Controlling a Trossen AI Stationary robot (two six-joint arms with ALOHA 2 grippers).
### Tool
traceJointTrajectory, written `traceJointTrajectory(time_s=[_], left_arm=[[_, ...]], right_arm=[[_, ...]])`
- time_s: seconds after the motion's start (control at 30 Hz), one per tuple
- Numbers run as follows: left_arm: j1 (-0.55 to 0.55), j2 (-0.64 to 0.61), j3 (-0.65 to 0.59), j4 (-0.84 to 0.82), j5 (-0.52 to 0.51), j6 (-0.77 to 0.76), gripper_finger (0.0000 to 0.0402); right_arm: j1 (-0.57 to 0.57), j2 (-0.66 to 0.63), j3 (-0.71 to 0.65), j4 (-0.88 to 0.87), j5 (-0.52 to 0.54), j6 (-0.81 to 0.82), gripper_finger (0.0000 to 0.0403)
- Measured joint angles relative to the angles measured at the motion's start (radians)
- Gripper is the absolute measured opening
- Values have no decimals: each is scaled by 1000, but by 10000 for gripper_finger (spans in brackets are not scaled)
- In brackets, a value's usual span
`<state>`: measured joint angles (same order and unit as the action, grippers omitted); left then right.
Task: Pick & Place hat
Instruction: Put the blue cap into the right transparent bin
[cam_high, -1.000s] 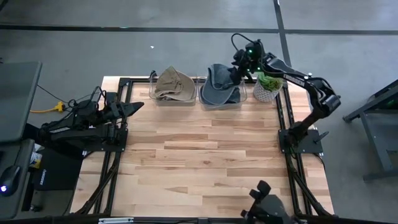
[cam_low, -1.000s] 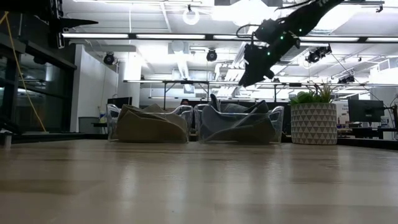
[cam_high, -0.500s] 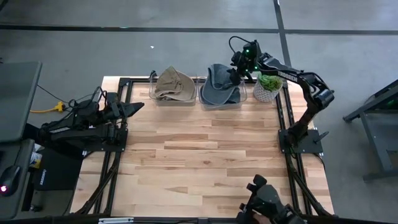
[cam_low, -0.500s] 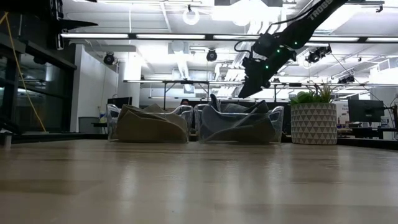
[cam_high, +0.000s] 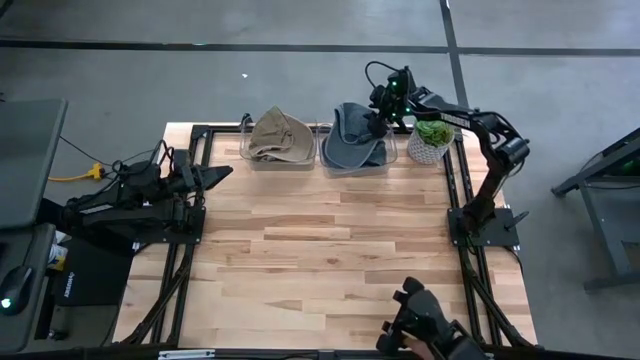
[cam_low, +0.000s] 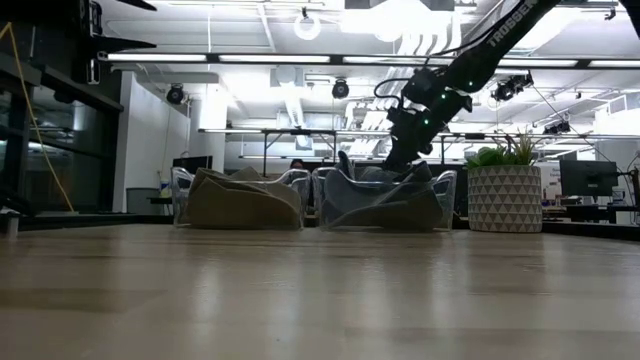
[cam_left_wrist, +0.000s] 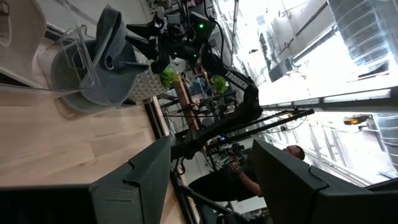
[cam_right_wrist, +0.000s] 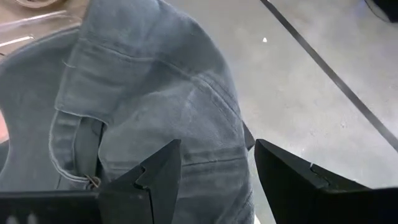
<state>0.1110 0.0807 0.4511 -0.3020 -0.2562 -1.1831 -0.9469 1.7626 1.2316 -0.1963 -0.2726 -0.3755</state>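
Note:
A grey hat (cam_high: 352, 140) lies crumpled in a clear bin (cam_high: 330, 160) at the table's far edge. It also shows in the low view (cam_low: 385, 200) and fills the right wrist view (cam_right_wrist: 155, 93). A tan hat (cam_high: 280, 135) lies in a second clear bin to its left. My right gripper (cam_high: 378, 118) is open and hangs just over the grey hat's far right part (cam_right_wrist: 214, 163). My left gripper (cam_high: 218, 173) is open and empty at the table's left side, and shows in its own wrist view (cam_left_wrist: 211, 168). My right gripper's open fingers (cam_right_wrist: 163, 168) come from above, slanting down, and stand on either side of the grey hat's raised fold (cam_right_wrist: 205, 124). I cannot tell whether they touch the cloth.
A white patterned pot with a green plant (cam_high: 430, 140) stands right of the grey hat's bin, close to my right arm. Black frame rails run along the table's left and right sides. A person shows at the table's near right edge, and a dark shape is at the near edge (cam_high: 425, 335).
My right gripper has gone down toward the grey hat and a little toward the table's left, from well above the bin to just over the hat. Both hats have kept still.

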Motion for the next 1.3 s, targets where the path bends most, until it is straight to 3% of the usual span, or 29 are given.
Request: traceJointTrajectory(time_s=[0.43,0.63,0.97,1.3], left_arm=[[0,0,0,0,0,0,209],[0,0,0,0,0,0,209],[0,0,0,0,1,-1,209],[0,0,0,0,3,-1,209]], right_arm=[[-3,33,0,-16,-55,58,185],[-3,33,0,-19,-59,87,137],[-2,-12,0,-18,-19,91,15],[1,-84,0,-19,6,218,4]])
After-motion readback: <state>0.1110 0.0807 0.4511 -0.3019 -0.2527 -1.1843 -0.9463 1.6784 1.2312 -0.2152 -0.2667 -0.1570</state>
